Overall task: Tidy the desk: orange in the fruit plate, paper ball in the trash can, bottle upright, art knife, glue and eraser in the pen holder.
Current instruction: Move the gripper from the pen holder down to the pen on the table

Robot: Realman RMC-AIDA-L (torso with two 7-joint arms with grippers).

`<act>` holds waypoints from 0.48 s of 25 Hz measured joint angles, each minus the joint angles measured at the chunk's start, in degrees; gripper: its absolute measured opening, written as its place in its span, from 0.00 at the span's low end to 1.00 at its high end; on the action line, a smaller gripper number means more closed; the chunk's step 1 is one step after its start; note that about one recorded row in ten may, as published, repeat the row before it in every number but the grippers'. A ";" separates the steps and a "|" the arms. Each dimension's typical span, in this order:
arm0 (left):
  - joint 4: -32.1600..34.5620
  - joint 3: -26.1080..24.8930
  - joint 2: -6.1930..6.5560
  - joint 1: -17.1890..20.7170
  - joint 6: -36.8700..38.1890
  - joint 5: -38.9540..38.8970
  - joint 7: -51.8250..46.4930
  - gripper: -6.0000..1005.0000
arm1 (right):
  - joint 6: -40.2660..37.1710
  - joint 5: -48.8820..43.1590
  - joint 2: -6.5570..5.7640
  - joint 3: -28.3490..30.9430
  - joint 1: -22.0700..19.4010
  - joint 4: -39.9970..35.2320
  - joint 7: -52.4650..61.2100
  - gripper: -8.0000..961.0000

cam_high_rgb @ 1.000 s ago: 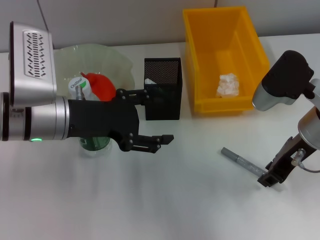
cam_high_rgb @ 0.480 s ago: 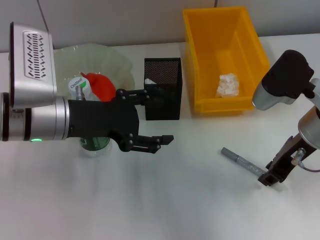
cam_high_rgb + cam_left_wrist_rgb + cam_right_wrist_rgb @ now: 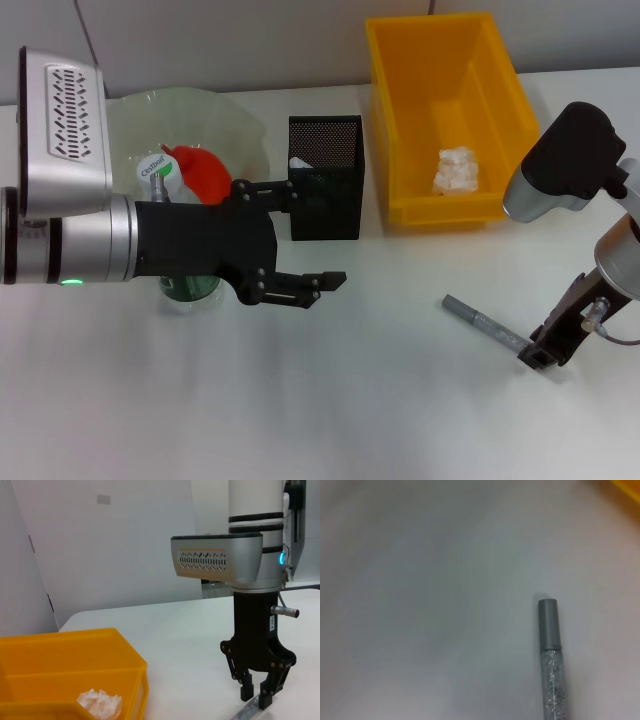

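Head view, from left to right: the plate [image 3: 235,125] holds something red [image 3: 200,170], and the bottle [image 3: 165,185] stands in front of it with its cap up, mostly hidden by the left arm. The left gripper [image 3: 305,240] hangs above the table beside the holder [image 3: 325,190], fingers spread and holding nothing; it looks idle. Further right the bin [image 3: 440,110] has the paper ball [image 3: 456,170] inside. Last comes the grey glitter stick [image 3: 485,323], probably the glue, lying flat on the table in front of the bin, with the right gripper [image 3: 547,350] down at its near end.

In the left wrist view the right gripper [image 3: 254,700] has its fingers slightly parted, one on either side of the stick's [image 3: 246,712] end; whether they grip it yet I cannot tell. The right wrist view shows only the stick's [image 3: 550,655] capped end on bare table.

The step seems to be picking up the stick. To do it well, close squarely across the barrel, not at the very tip, so it does not swing on the lift. Raise it straight, turn it upright, and lower it into the holder's open top without knocking the mesh.
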 joint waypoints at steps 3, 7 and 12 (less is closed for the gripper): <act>-0.18 0.00 0.00 -0.01 -0.01 0.00 0.00 0.81 | 0.08 0.00 0.00 -0.08 0.00 0.00 0.00 0.30; -0.59 0.05 0.00 -0.18 -0.11 0.00 0.01 0.81 | 0.12 0.00 0.00 -0.15 0.00 0.00 0.09 0.28; -0.62 0.15 0.00 -0.23 -0.49 0.00 0.03 0.81 | 0.17 -0.02 0.00 -0.18 0.00 0.24 0.13 0.25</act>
